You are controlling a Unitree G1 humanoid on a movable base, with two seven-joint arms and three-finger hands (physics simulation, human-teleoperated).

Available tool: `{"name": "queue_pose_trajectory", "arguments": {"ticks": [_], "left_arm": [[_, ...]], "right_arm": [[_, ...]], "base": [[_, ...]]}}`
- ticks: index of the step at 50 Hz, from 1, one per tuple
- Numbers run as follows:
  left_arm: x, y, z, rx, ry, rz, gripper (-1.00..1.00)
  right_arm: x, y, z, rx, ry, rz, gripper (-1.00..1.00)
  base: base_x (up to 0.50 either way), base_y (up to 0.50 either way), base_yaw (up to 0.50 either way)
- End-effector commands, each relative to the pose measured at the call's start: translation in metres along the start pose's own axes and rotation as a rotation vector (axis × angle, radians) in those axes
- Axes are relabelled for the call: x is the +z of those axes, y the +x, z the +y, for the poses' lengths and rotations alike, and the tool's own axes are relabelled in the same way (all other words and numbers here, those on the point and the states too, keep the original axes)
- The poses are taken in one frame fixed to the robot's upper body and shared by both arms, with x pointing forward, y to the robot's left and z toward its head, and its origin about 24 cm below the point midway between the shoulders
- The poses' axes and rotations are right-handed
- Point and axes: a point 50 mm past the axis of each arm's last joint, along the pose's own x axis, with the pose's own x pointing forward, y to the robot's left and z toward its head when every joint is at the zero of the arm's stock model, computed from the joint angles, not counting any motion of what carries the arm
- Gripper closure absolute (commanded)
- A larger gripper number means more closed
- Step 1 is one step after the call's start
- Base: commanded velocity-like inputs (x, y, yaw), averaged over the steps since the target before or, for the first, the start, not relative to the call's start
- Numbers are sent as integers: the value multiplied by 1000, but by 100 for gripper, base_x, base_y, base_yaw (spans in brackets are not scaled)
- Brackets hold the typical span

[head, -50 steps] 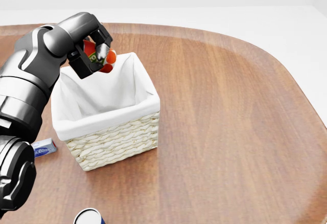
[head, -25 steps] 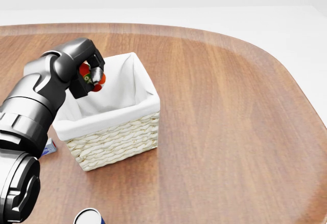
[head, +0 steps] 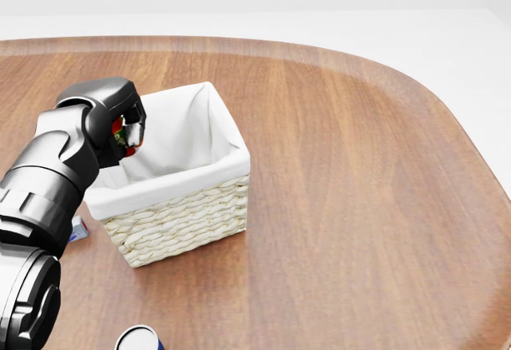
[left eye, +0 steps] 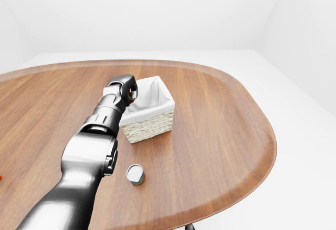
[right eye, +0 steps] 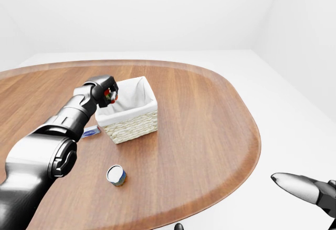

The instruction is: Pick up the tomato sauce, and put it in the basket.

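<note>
left hand (head: 120,122) clenched on tomato sauce (head: 121,133), at left rim of basket (head: 180,206), centre-left head view | right hand (right eye: 304,188) only in right-eye view, lower right, fingers' state unclear | blue carton (right eye: 91,131) left of basket; can (right eye: 116,175) below

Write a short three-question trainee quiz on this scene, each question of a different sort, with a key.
1. True or false: the left hand grips the red tomato sauce can over the white-lined wicker basket.
2. Multiple choice: the small round blue-and-white can stands (A) inside the basket, (B) on the brown wooden table, (C) in the hand.
3. Fill in: the basket's liner is ____.

Key: 1 true; 2 B; 3 white.
</note>
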Motion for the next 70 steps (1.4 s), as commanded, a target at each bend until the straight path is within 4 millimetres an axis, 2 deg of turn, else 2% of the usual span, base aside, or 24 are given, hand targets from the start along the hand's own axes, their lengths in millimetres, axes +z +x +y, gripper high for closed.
{"name": "queue_pose_trajectory", "arguments": {"ticks": [1, 15, 16, 17, 18, 45, 52, 59, 60, 62, 70], "left_arm": [[-3, 0, -4, 20, 56, 14, 100], [-4, 0, -5, 15, 45, 14, 100], [-4, 0, -4, 20, 50, 14, 35], [-4, 0, -4, 22, 50, 14, -8], [-3, 0, -4, 20, 49, 13, -100], [-5, 0, -3, 20, 42, 17, -100], [4, -1, 6, 39, -5, -16, -100], [24, -6, 35, 115, -41, -138, -100], [32, -9, 49, 153, -35, -185, -100], [38, -13, 62, 187, -47, -221, -100], [44, -25, 101, 295, -86, -276, -100]], "right_arm": [[0, 0, 0, 1, -2, 3, -100], [0, 0, 1, 4, -3, 1, -100], [0, 0, 1, 4, -3, 0, -100], [0, 0, 1, 3, -3, 1, -100], [-1, 0, 1, 4, -3, 3, -100], [0, 1, 2, 5, -2, -4, -100], [-1, 1, 3, 8, -5, -2, -100], [-1, 0, 2, 7, -6, 1, -100], [-3, 0, 2, 8, -7, 6, -100], [-2, 0, 3, 9, -8, 6, -100], [-3, 0, 5, 14, -9, 5, -100]], "base": [[0, 0, 0], [0, 0, 0], [0, 0, 0], [0, 0, 0], [0, 0, 0], [0, 0, 0], [0, 0, 0], [0, 0, 0], [0, 0, 0], [0, 0, 0], [0, 0, 0]]}}
